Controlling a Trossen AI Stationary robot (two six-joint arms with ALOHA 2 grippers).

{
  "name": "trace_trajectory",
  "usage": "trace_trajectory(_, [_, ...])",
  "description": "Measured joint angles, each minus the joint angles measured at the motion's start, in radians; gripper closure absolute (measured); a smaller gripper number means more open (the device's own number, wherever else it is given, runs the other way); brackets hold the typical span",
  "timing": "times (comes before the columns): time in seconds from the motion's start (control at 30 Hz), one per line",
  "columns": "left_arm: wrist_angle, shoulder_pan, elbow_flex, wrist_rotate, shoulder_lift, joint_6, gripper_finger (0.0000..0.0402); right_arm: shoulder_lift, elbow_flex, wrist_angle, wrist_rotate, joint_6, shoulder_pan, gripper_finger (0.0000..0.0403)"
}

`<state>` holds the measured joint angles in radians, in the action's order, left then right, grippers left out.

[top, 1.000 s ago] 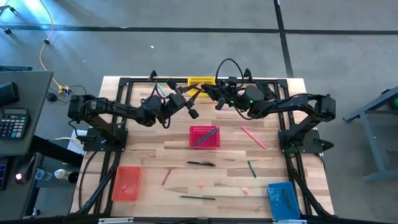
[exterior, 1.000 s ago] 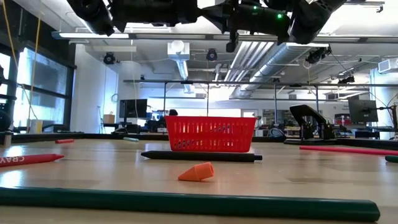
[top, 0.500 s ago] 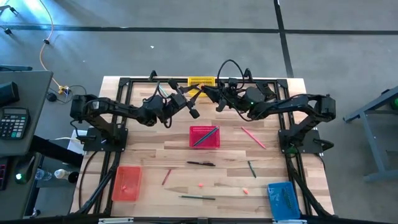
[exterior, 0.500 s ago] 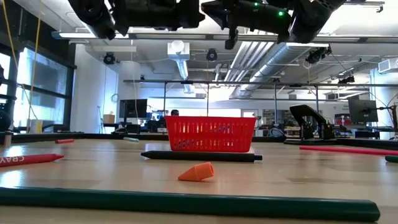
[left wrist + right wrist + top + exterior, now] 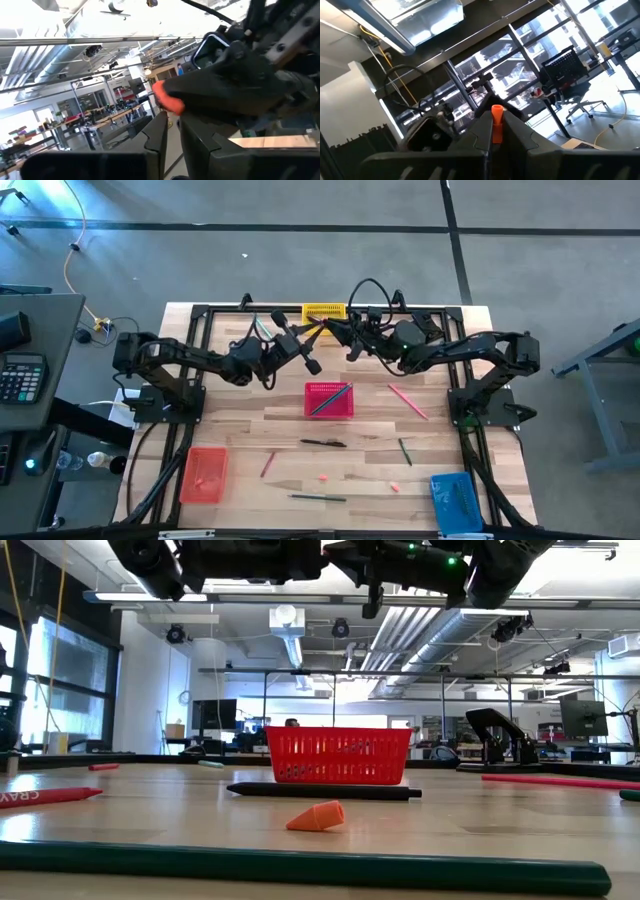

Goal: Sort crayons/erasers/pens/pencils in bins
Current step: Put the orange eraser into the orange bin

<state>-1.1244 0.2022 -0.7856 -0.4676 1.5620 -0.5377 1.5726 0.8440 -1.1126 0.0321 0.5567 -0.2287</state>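
Wooden table (image 5: 250, 430) holds 4 bins, seemingly unlidded.

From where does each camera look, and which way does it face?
High: above the table, facing straight down; left arm and right arm show whole.
Low: at table-top height, facing level across to the red bin; arms overhead.
Left wrist: on the left arm, facing the right end effector; the left end effector at bottom.
Right wrist: on the right arm, facing into the room; the right end effector grips an eraser.
Shared: both wrist views show that eraser.
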Motion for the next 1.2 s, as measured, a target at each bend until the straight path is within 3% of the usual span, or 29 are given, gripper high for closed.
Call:
trace_trajectory(0.5, [-0.021, -0.020, 0.000, -0.023, 0.000, -0.040, 0.0288, 0.000, 0.000, -0.003, 0.018, -0.015, 0.000, 0.0389])
trace_trajectory(1.2, [-0.043, -0.006, -0.001, 0.019, 0.000, -0.005, 0.0332, 0.000, 0.000, -0.017, 0.005, 0.004, 0.022, 0.0389])
